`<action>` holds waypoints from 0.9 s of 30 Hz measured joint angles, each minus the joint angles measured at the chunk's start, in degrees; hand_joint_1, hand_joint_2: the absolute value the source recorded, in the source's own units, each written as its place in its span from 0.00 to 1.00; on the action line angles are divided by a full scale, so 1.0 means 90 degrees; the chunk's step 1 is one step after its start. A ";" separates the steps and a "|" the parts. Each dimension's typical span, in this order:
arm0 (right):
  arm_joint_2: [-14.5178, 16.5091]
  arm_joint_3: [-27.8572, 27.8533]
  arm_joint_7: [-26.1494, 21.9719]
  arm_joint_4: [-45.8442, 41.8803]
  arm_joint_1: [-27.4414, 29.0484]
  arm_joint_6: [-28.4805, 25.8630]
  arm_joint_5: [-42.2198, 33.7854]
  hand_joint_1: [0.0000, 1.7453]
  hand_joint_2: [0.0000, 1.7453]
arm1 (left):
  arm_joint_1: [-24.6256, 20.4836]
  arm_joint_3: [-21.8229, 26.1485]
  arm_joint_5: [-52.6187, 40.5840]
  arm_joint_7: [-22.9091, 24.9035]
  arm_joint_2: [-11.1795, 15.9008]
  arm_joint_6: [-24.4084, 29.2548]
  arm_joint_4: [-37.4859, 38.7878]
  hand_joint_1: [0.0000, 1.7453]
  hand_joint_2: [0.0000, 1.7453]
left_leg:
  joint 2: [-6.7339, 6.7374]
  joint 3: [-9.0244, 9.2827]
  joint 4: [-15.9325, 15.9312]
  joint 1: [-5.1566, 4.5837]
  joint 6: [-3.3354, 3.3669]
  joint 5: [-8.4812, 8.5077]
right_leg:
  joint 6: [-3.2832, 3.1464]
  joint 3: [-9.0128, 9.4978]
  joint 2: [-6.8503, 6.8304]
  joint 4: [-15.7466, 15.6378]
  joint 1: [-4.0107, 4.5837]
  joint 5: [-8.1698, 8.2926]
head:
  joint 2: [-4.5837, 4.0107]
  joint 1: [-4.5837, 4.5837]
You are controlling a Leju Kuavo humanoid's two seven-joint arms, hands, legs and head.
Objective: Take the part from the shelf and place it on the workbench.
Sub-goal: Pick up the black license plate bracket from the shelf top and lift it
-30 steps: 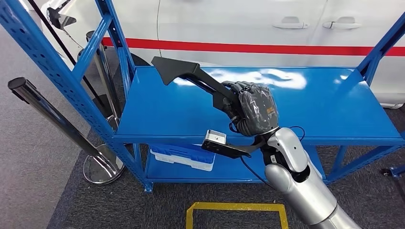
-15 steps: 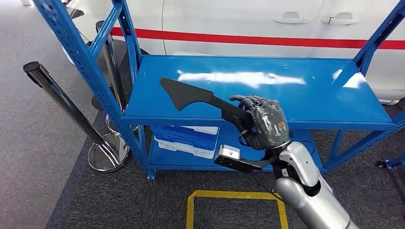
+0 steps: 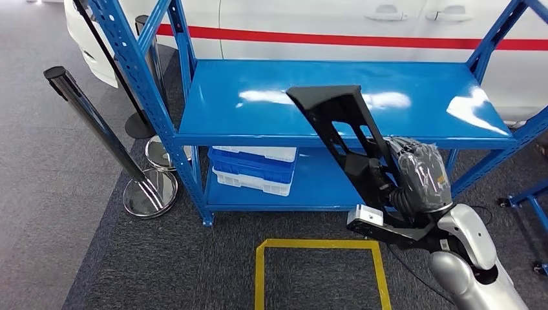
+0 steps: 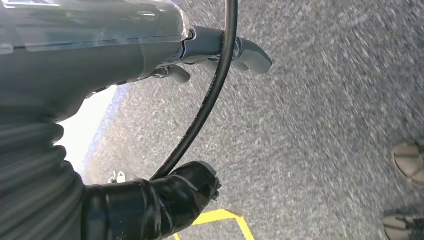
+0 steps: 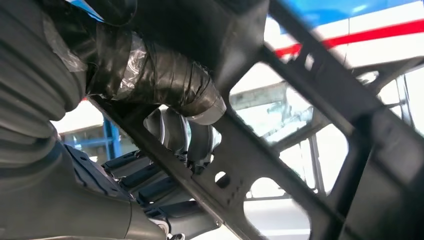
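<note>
The part is a long black plastic piece (image 3: pixel 342 132) with ribs and cut-outs. My right hand (image 3: pixel 419 175) grips its lower end and holds it up in the air in front of the blue shelf (image 3: pixel 271 119), its wide end pointing up and away from me. Up close, the right hand (image 5: pixel 170 95) has its thumb and fingers wrapped around the part's (image 5: pixel 310 100) frame. The left hand (image 4: pixel 210 55) hangs over the grey carpet with its fingers held out straight, the thumb apart from them, and nothing in it.
The shelf's upper board is bare; blue and white trays (image 3: pixel 253 169) lie on the lower board. A chrome barrier post (image 3: pixel 97 126) and its base (image 3: pixel 150 194) stand to the left. A yellow square (image 3: pixel 320 271) is taped on the carpet. A white car (image 3: pixel 362 26) stands behind.
The whole scene has shifted as the camera drew back from the shelf. My right hand has moved the part back from above the upper board, pulled it toward me and swung it more upright.
</note>
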 joint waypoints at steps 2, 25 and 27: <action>-0.0023 -0.0019 0.0000 -0.0012 0.0010 0.0005 0.0000 1.00 1.00 | 0.0013 0.0000 0.0000 0.0000 -0.0008 -0.0004 -0.0026 0.00 1.00 | -0.0015 -0.0053 0.0031 0.0010 -0.0070 -0.0040 | -0.0098 -0.0104 -0.0031 -0.0056 -0.0030 0.0153 | 0.0000 0.0007; -0.0091 -0.0069 -0.0116 -0.0076 0.0291 0.0084 0.0051 1.00 1.00 | 0.0031 -0.0063 0.0000 0.0187 -0.0044 -0.0175 -0.0193 0.00 1.00 | 0.0002 0.0230 -0.0042 0.0068 0.0086 -0.0325 | 0.0252 -0.1319 -0.0015 0.1899 -0.0153 -0.0017 | 0.0000 -0.0004; -0.0092 -0.0092 -0.0148 -0.0078 0.0387 0.0054 0.0124 1.00 1.00 | 0.0039 -0.0114 0.0000 0.0209 -0.0052 -0.0179 -0.0194 0.00 1.00 | -0.0008 0.0045 0.0017 0.0059 0.0048 -0.0203 | 0.0179 -0.0607 -0.0007 0.1082 -0.0123 0.0148 | 0.0000 -0.0005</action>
